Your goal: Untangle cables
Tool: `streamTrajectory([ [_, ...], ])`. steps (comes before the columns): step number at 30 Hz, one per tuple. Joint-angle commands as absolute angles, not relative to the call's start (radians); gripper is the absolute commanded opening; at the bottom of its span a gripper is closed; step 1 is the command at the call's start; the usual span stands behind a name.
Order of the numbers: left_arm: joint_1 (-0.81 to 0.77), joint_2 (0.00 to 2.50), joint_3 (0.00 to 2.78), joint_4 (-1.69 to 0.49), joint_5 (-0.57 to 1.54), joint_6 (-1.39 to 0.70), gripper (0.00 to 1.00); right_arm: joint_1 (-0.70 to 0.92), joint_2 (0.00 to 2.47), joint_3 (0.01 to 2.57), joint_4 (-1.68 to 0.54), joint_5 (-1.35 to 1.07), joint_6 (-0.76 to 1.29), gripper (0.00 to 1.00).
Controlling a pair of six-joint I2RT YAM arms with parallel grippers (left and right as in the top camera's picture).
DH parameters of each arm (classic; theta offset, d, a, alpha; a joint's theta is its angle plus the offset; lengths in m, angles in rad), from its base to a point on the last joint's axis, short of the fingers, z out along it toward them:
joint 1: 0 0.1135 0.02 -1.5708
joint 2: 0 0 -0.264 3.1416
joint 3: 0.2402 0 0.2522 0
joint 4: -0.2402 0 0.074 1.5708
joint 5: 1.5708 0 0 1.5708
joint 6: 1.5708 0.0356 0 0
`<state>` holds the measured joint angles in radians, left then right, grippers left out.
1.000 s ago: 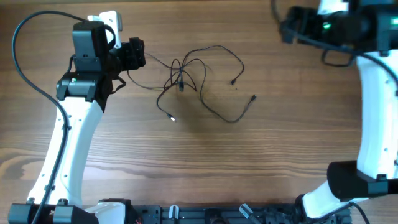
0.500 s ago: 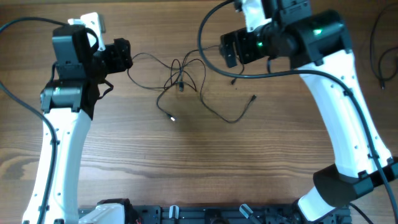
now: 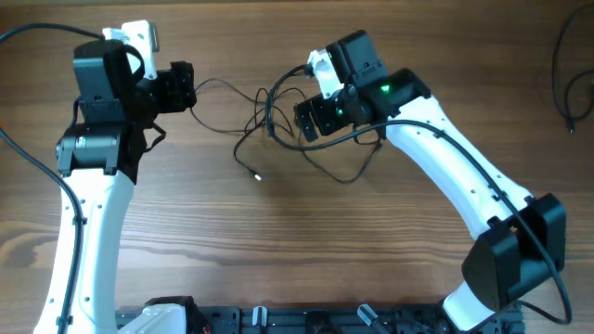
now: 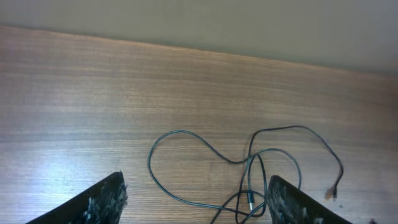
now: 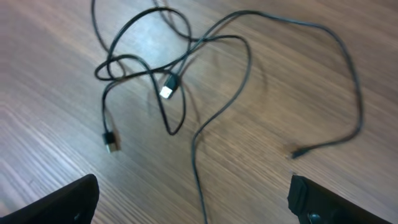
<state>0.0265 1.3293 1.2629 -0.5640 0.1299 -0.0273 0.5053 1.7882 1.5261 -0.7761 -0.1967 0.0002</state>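
Note:
The cables (image 3: 278, 116) are thin black wires lying in a loose tangle on the wooden table, with loops crossing at the middle. One plug end (image 3: 257, 176) trails toward the front and another end (image 3: 379, 147) lies to the right. My left gripper (image 3: 190, 91) hovers just left of the tangle, open and empty. In the left wrist view the cables (image 4: 249, 168) lie between and beyond its fingers (image 4: 106, 200). My right gripper (image 3: 302, 119) hangs over the tangle's right side, open wide. In the right wrist view the cables (image 5: 161, 81) and a silver-tipped plug (image 5: 166, 88) lie ahead of its fingertips (image 5: 65, 202).
Another dark cable (image 3: 566, 79) lies at the far right edge of the table. The arms' base rail (image 3: 297, 320) runs along the front edge. The table's far edge (image 4: 199, 46) shows in the left wrist view.
My right arm has swung in from the far right corner to above the tangle's right side. My left arm has shifted slightly left. The cables have not moved.

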Motion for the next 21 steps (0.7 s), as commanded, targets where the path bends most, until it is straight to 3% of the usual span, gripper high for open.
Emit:
streamTrajectory([
  [1, 0.033, 1.318, 1.262, -0.570, 0.158, 0.044, 0.75, 0.508, 1.813, 1.472, -0.714, -0.300, -0.060, 1.00],
  [4, 0.033, 1.318, 1.262, -0.596, 0.274, 0.150, 0.77, 0.508, 1.813, 1.435, -0.622, -0.324, -0.047, 1.00],
  [12, 0.033, 1.318, 1.262, -0.599, 0.281, 0.170, 0.79, 0.508, 1.845, 1.405, -0.416, -0.326, 0.004, 1.00],
  [21, 0.033, 1.318, 1.262, -0.619, 0.307, 0.236, 0.80, 0.508, 1.932, 1.405, -0.339, -0.439, -0.006, 1.00],
])
